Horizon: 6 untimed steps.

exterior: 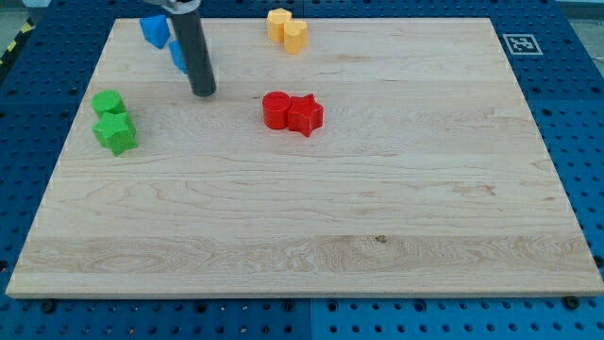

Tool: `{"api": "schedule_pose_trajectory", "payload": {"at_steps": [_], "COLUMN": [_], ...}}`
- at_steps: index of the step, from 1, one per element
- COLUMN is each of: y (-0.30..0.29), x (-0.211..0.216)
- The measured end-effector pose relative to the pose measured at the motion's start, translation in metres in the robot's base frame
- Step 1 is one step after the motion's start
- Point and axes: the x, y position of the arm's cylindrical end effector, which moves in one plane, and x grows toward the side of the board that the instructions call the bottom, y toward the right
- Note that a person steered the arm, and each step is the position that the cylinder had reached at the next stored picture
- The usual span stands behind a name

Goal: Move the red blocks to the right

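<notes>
Two red blocks touch each other at the board's upper middle: a round red block (276, 110) on the left and a red star-shaped block (305, 114) on the right. My tip (203, 93) is down on the board to the left of the red pair, a clear gap away from the round red block. The rod rises from the tip toward the view's top and partly hides a blue block (177, 57) behind it.
A second blue block (155, 29) lies at the top left. Two green blocks (108, 103) (116, 132) sit at the left edge. Two yellow blocks (278, 23) (296, 35) sit at the top middle. A marker tag (520, 42) lies off the wooden board (377, 236) at the top right.
</notes>
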Motion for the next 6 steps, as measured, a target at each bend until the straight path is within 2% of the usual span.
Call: {"api": "schedule_pose_trajectory", "payload": {"at_steps": [2, 6], "y": [0.068, 0.232], "x": [0.038, 0.049]}}
